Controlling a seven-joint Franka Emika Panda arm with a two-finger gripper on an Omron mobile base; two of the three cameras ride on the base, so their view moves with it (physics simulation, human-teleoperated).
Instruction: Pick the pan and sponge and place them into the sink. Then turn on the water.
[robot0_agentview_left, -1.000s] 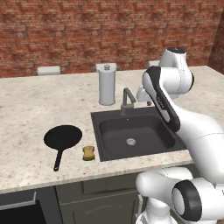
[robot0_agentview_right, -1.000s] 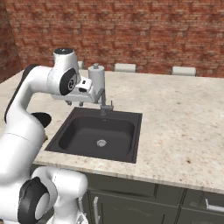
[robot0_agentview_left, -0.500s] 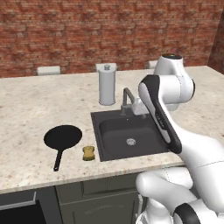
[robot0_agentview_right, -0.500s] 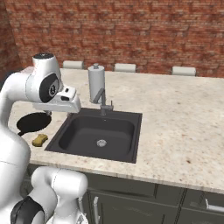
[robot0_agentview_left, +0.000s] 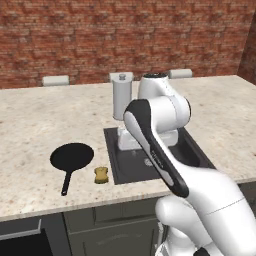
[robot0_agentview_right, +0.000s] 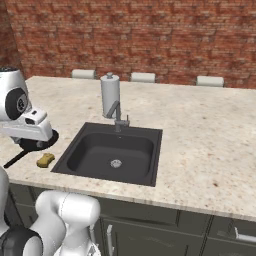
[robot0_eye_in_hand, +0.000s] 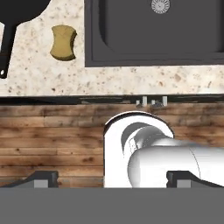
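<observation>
The black pan (robot0_agentview_left: 72, 156) lies on the counter left of the sink (robot0_agentview_right: 150, 137), its long handle (robot0_agentview_left: 65, 184) pointing toward the front edge. The small yellow sponge (robot0_agentview_left: 101, 174) sits between the pan's handle and the sink's left rim. In the hand view the sponge (robot0_eye_in_hand: 63, 42), part of the pan (robot0_eye_in_hand: 17, 11) and the sink (robot0_eye_in_hand: 131, 43) with its silver drain (robot0_eye_in_hand: 160, 5) lie at the top. My gripper (robot0_eye_in_hand: 113, 180) is open, fingertips (robot0_eye_in_hand: 43, 179) wide apart with nothing between them. My hand (robot0_agentview_right: 27, 131) hovers above the counter's front left, covering part of the pan (robot0_agentview_right: 51, 136).
A grey faucet (robot0_agentview_right: 118, 116) stands at the sink's back rim, with a tall grey paper-towel holder (robot0_agentview_right: 110, 94) just behind it. No stream runs from the faucet. The counter's front edge (robot0_eye_in_hand: 65, 97) and a wooden floor (robot0_eye_in_hand: 52, 131) lie below the hand.
The arm has swung from beside the faucet across the sink to the left, and the hand now hangs near the pan and sponge. Pan and sponge have not moved.
</observation>
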